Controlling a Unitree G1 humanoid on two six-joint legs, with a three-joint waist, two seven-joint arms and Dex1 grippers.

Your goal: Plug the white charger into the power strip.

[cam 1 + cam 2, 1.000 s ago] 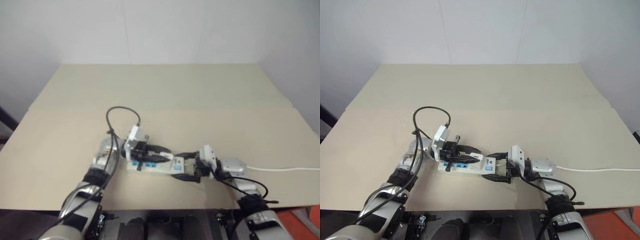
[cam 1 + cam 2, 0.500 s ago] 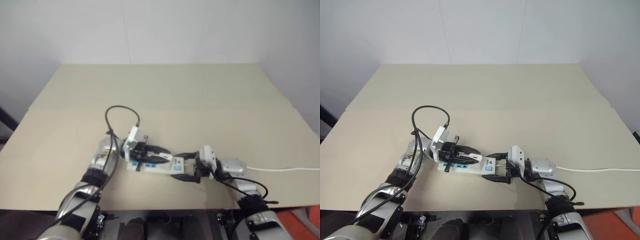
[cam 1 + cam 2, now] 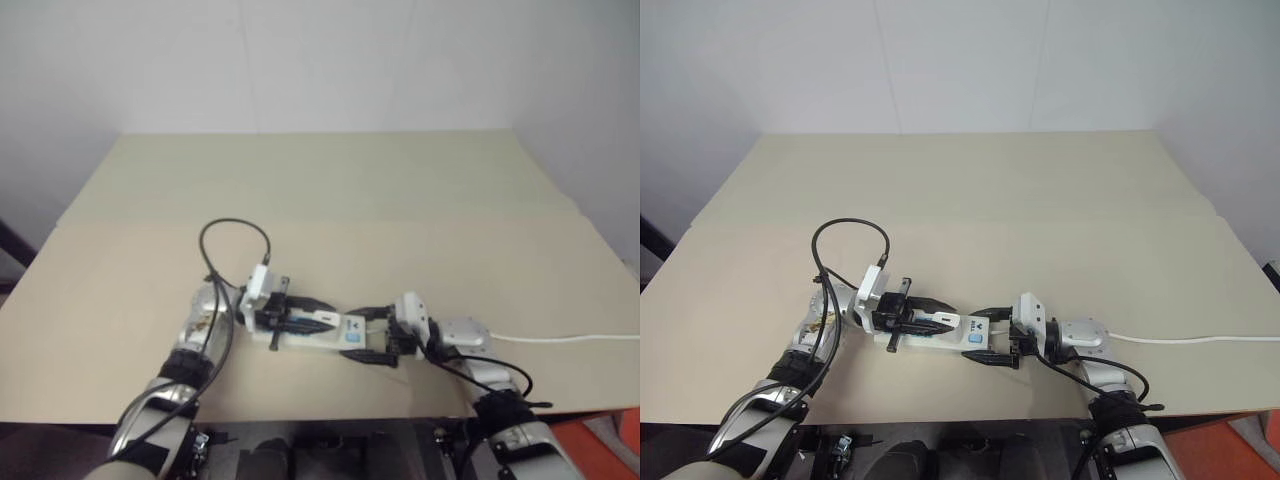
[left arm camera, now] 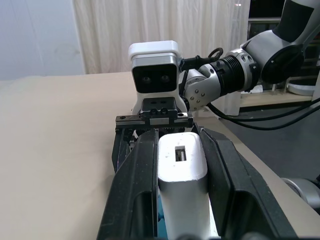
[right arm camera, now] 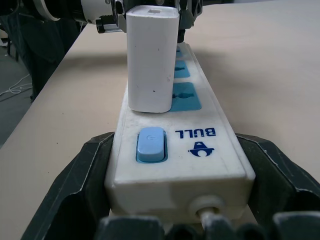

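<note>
Currently power strip (image 5: 177, 150) lies flat on desk (image 3: 1040, 200) near front edge. Right end effector (image 3: 992, 338) fingers spread wide, clamping strip's switch end from both sides. Left end effector (image 4: 177, 165) pinches white charger (image 5: 151, 57), charger upright on strip's socket face beside blue switch (image 5: 150, 144). Thin white cord (image 3: 1200, 339) trails right.

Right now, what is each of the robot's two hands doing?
Left gripper: closed on the white charger.
Right gripper: its jaws clasp the switch end of the power strip.
</note>
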